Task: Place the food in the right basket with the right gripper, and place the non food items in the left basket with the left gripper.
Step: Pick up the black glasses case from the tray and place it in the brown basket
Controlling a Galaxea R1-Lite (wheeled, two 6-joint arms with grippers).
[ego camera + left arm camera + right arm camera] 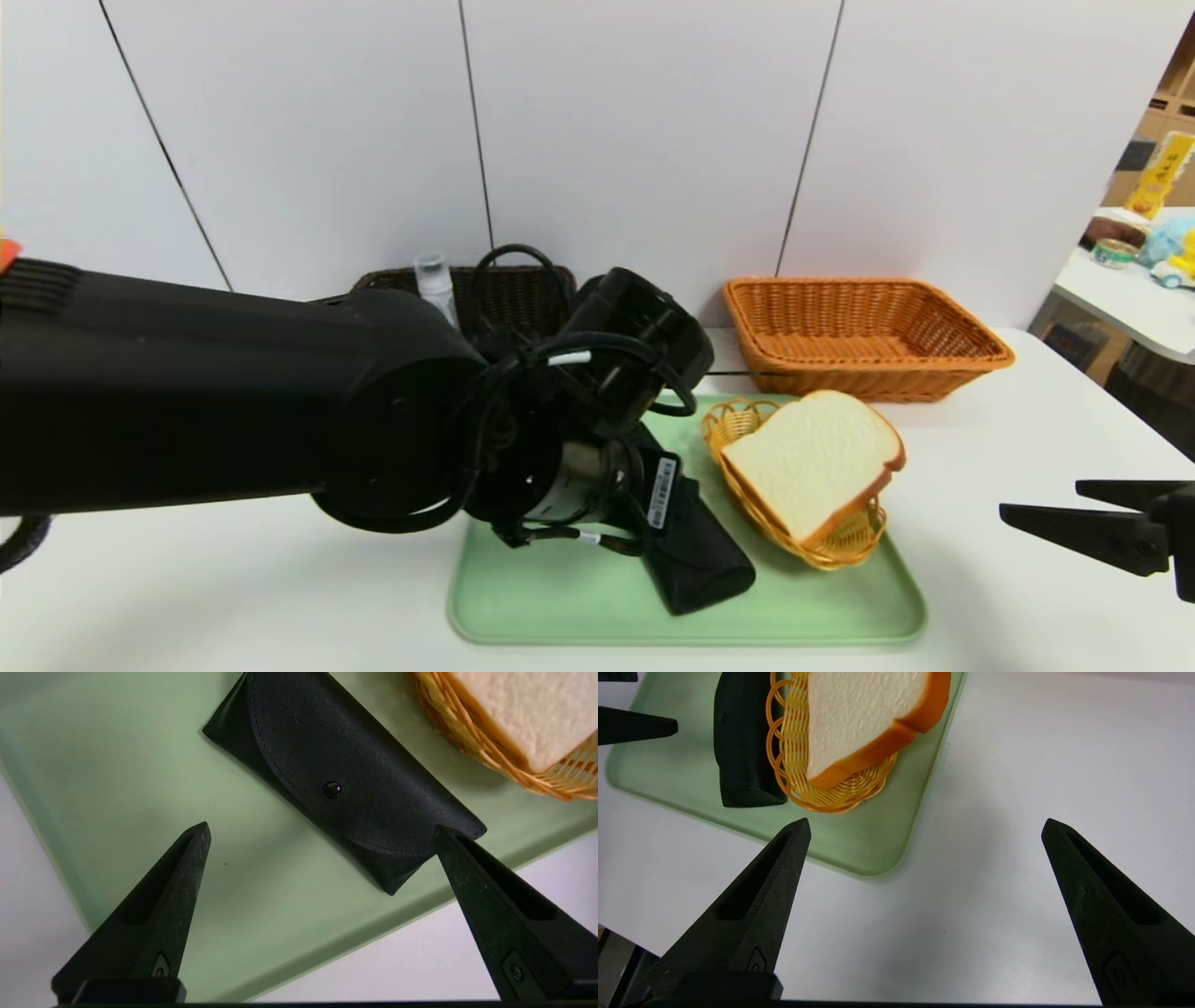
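One bread slice [814, 457] is lying in one small yellow dish [845, 541] on the green tray [579, 607], beside one glasses case [345, 788]. One bottle [435, 285] is standing in the brown basket [523, 289]; the orange basket [864, 336] is holding nothing. Left gripper [322, 833] is hovering spread wide over the case; right gripper [924, 828] is hanging released above the table [1017, 765].

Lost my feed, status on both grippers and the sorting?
Left gripper open over black soft glasses case on green tray. Right gripper open, parked over table. White bread slice in small wicker dish. Nothing blocking.
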